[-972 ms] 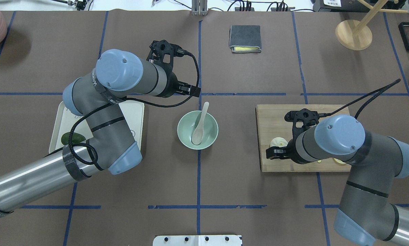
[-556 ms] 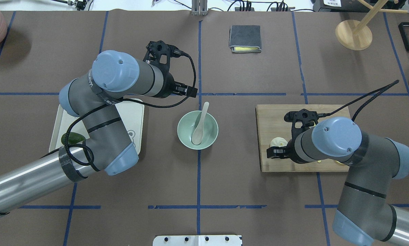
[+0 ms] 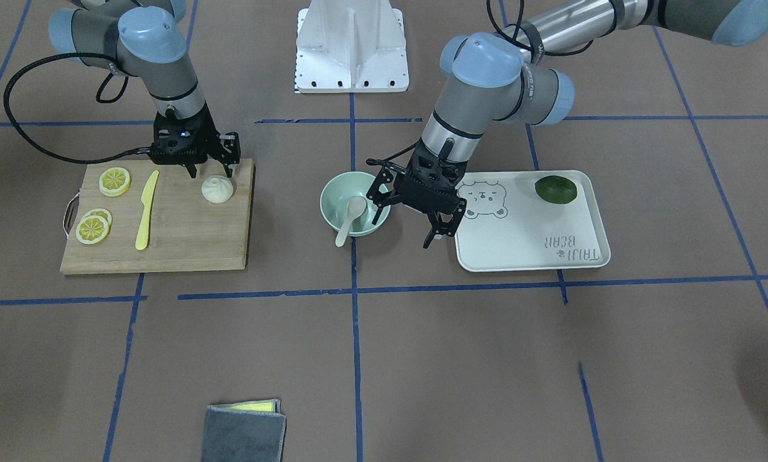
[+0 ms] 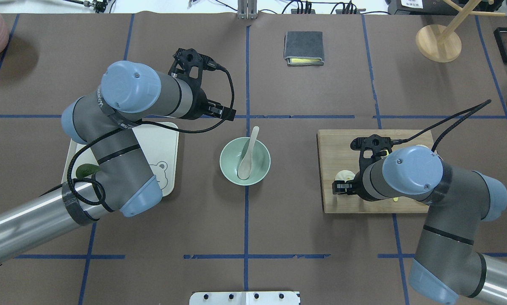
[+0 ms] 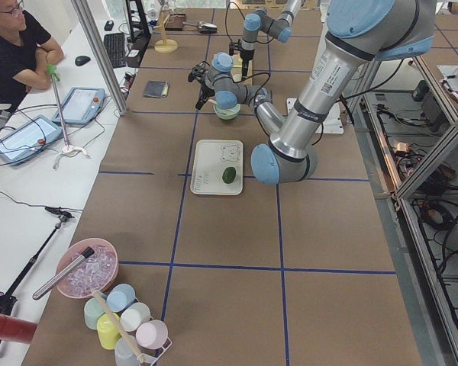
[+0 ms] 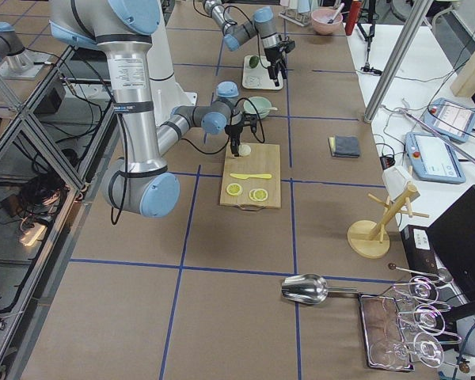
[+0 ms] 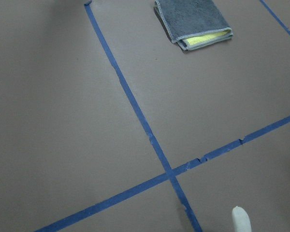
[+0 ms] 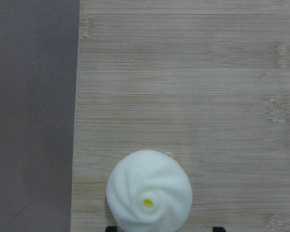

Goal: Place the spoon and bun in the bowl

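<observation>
The pale spoon point(image 4: 247, 156) lies in the mint-green bowl point(image 4: 260, 164) at the table's middle, its handle leaning over the far rim. Both also show in the front view, spoon point(image 3: 351, 213) and bowl point(image 3: 332, 200). My left gripper point(image 4: 222, 111) hangs open and empty, up and to the left of the bowl point(image 3: 406, 215). The left wrist view shows only the handle tip point(image 7: 240, 220) of the spoon, and the folded grey cloth. The white bun point(image 3: 217, 189) sits on the wooden board point(image 3: 165, 247). My right gripper point(image 3: 212, 172) is open just above it. In the right wrist view the bun point(image 8: 149, 191) lies between the two fingertips point(image 8: 217, 228).
On the board lie lemon slices point(image 3: 114, 181) and a yellow knife point(image 3: 146, 208). A white tray point(image 3: 531, 247) with a dark green fruit point(image 3: 555, 190) sits under my left arm. A folded grey cloth point(image 4: 304, 47) lies at the far middle, a wooden stand point(image 4: 438, 42) far right.
My left arm has drawn back to the left, away from the bowl. My right arm has shifted slightly over the bun. The spoon stays in the bowl.
</observation>
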Controlling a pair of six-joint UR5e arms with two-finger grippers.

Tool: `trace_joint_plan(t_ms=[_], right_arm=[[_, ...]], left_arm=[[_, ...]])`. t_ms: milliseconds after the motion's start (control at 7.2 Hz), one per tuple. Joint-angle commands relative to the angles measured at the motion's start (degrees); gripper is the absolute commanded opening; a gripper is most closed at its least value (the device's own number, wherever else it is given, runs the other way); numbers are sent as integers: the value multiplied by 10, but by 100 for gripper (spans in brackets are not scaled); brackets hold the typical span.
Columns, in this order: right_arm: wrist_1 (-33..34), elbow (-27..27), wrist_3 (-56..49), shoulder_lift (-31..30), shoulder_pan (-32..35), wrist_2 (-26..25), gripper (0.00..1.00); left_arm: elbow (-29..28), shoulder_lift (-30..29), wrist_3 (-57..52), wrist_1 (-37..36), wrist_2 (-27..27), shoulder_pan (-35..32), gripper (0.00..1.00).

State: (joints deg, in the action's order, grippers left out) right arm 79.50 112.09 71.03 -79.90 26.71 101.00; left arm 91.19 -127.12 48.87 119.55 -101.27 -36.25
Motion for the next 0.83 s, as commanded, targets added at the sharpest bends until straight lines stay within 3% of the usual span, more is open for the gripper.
trace_joint_plan(t_ms=[0, 278, 694], right_arm=[[0, -1, -1, 2, 2, -1, 0], [0, 4, -1, 2, 4, -1, 0], [0, 30, 0, 7, 18, 4, 0]], left_arm=[[5, 7, -2, 2, -1, -7, 99], [12, 21, -10, 2, -3, -24, 99], [69, 90, -140, -1, -2, -61, 99]])
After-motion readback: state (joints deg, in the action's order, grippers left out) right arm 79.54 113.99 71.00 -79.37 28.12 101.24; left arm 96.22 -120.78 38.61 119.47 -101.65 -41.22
